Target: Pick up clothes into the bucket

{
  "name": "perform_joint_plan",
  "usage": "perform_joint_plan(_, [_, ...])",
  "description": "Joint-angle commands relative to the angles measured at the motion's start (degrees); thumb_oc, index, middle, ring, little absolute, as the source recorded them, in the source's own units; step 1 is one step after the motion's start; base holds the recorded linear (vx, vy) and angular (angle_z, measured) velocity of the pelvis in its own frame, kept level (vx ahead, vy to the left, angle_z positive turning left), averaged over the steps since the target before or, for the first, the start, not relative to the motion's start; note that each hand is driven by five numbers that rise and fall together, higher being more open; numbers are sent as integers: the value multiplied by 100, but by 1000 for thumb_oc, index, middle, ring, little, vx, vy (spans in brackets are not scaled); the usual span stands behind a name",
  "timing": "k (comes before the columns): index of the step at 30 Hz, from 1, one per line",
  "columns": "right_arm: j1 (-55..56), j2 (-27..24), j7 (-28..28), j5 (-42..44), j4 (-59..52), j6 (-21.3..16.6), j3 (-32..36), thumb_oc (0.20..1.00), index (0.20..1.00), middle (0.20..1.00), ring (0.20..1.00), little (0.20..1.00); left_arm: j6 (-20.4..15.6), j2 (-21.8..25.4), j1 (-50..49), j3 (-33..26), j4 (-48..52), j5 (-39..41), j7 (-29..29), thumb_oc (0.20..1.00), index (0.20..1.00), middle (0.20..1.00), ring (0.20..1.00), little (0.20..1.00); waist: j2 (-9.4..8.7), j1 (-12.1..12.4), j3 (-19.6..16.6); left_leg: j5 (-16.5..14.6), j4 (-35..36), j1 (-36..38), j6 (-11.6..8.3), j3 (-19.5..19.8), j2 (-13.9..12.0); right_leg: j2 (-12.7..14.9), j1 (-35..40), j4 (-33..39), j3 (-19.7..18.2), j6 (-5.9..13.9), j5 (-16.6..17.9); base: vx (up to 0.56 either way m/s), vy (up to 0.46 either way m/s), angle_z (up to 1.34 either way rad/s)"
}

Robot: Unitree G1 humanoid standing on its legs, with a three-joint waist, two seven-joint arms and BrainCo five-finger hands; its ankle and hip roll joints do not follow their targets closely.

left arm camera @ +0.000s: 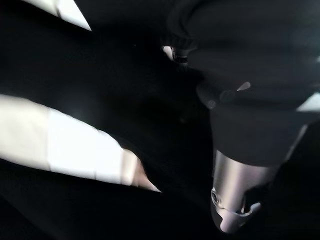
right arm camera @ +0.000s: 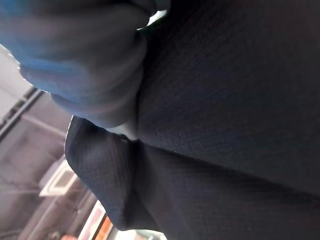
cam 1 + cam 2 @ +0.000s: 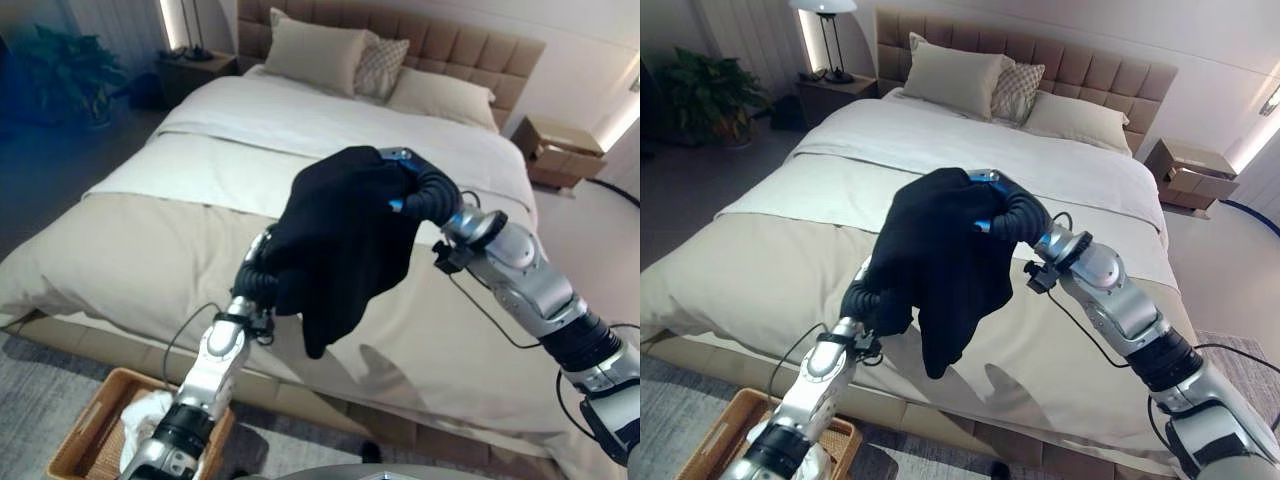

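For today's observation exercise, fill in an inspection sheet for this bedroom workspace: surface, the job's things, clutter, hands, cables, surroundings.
Surface: bed, beige cover, white sheet.
Job's things: black garment held up over the bed between both hands; wicker basket on the floor, white cloth inside.
Clutter: nothing seen.
Hands: left hand and right hand wrapped in the garment, fingers hidden.
Cables: thin black ones looping along both arms, another on the floor at right.
Surroundings: pillows, padded headboard, nightstands, lamp, plant.

We see black cloth [image 1: 100, 90] spread close across our left wrist view, draped in dark folds. Pale bedding [image 1: 65, 150] shows through gaps in it as bright wedges. A silver finger [image 1: 235, 195] of our left hand [image 1: 240, 175] pokes out from under the cloth's fold; its grip is hidden.
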State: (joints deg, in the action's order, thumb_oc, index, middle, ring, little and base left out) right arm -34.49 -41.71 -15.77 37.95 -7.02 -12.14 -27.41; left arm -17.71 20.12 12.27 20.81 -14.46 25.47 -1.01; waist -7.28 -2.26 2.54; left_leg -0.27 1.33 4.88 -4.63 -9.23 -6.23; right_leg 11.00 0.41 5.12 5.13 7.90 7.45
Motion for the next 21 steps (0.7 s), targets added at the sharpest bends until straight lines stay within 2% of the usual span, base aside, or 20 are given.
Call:
perform_joint_plan(1, [-834, 224, 53, 523, -127, -230, -133, 200, 200, 200, 200, 200, -132, -197, 813, 408, 60, 387, 250, 1000, 1000, 1000, 1000, 1000, 24, -7, -253, 91, -211, -298, 15, 296, -149, 235, 163, -346, 59, 349, -114, 0, 0, 0])
perform_joint_plan(7, [-875, 305, 27, 576, -53, -168, -336, 200, 200, 200, 200, 200, -62, -416, 1334, 884, -171, 507, 333, 1000, 1000, 1000, 1000, 1000, 27, -97, -302, 103, -207, -232, -6, 268, -189, 190, 201, -348, 6, 325, -111, 4, -3, -2])
perform_joint_plan(10, [-871, 364, -5, 621, -44, -162, -416, 200, 200, 200, 200, 200, 40, -589, 1417, 1084, -293, 849, 525, 1000, 1000, 1000, 1000, 1000, 48, -144, -318, 103, -193, -190, -5, 263, -201, 182, 219, -336, -15, 318, -105, 7, -7, -13])
perform_joint_plan(13, [-906, 484, -5, 710, 69, -168, -530, 200, 200, 200, 200, 200, 323, -840, 1510, 1402, -634, 1667, 982, 1000, 1000, 1000, 1000, 1000, 67, -228, -358, 103, -188, -168, -10, 230, -213, 168, 211, -342, -58, 316, -107, 3, -2, -5])
perform_joint_plan(14, [-907, 484, -6, 710, 70, -169, -531, 200, 200, 200, 200, 200, 321, -841, 1513, 1401, -639, 1670, 986, 1000, 1000, 1000, 1000, 1000, 68, -227, -357, 103, -188, -167, -10, 230, -214, 167, 211, -343, -58, 315, -108, 0, 0, 0])
perform_joint_plan(15, [-940, 532, -23, 735, 60, -181, -583, 200, 200, 200, 200, 200, 427, -935, 1442, 1482, -673, 1985, 1236, 435, 435, 435, 435, 435, 61, -252, -385, 84, -186, -138, -6, 205, -220, 168, 216, -341, -82, 316, -113, 0, 0, 0])
perform_joint_plan(16, [-941, 532, -23, 735, 61, -181, -584, 200, 200, 200, 200, 200, 426, -936, 1443, 1481, -675, 1986, 1238, 206, 206, 206, 206, 206, 62, -252, -385, 83, -186, -138, -6, 204, -220, 168, 216, -341, -82, 316, -113, 0, 0, 0])
perform_joint_plan(21, [-894, 623, -23, 699, 92, -205, -533, 200, 200, 200, 200, 200, 405, -1081, 1281, 1429, -887, 2175, 1370, 200, 200, 200, 200, 200, 53, -283, -425, 59, -205, -113, 3, 186, -218, 163, 217, -355, -134, 301, -128, 2, -5, -3])
